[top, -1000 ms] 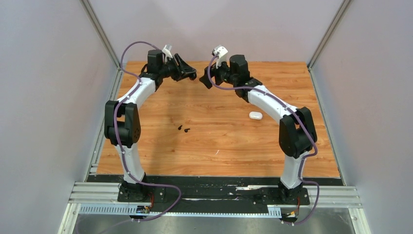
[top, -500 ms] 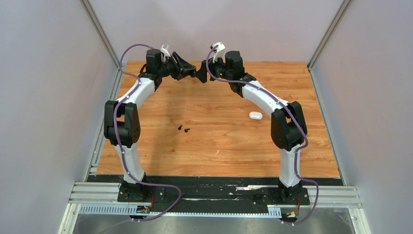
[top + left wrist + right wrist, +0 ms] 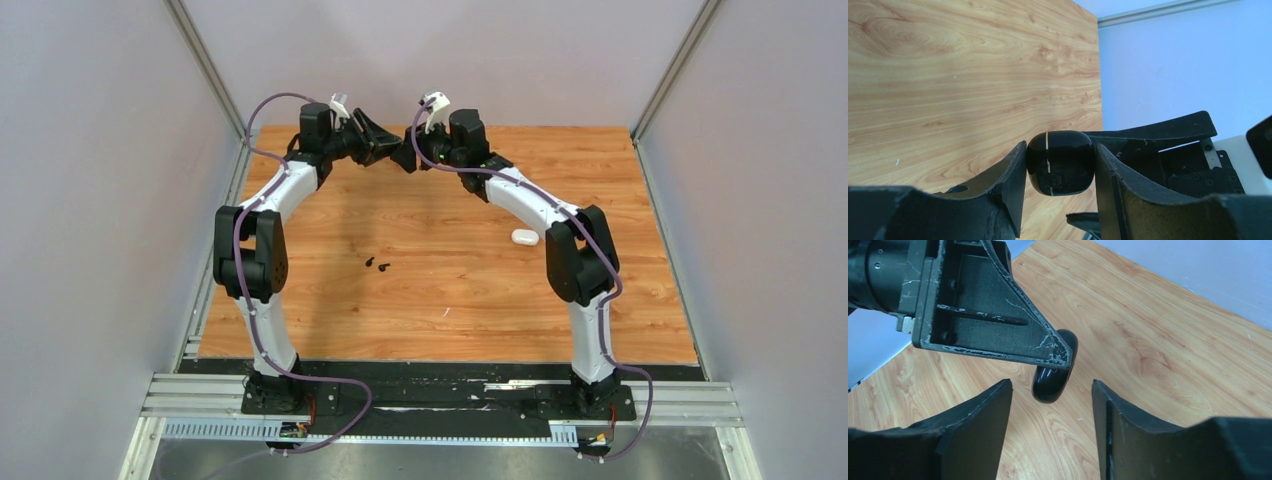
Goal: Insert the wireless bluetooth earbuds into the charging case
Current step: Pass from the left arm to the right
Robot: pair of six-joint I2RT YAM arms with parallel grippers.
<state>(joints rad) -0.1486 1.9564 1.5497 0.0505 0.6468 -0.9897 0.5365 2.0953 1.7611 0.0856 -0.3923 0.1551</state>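
My left gripper (image 3: 1060, 152) is shut on a glossy black charging case (image 3: 1060, 165) with a thin gold seam, held closed above the far edge of the table. It sits at top centre in the top view (image 3: 392, 152). My right gripper (image 3: 1051, 390) is open and empty, its jaws either side of and just short of the case (image 3: 1049, 386); it faces the left gripper in the top view (image 3: 418, 160). Two black earbuds (image 3: 377, 265) lie side by side mid-table. No white earbuds show.
A small white case (image 3: 525, 237) lies on the wooden table (image 3: 460, 290) at the right, near the right arm's elbow. Grey walls close in the table at the back and both sides.
The right gripper has moved left towards the left gripper and now nearly meets it at the held case. The left gripper has stayed put.
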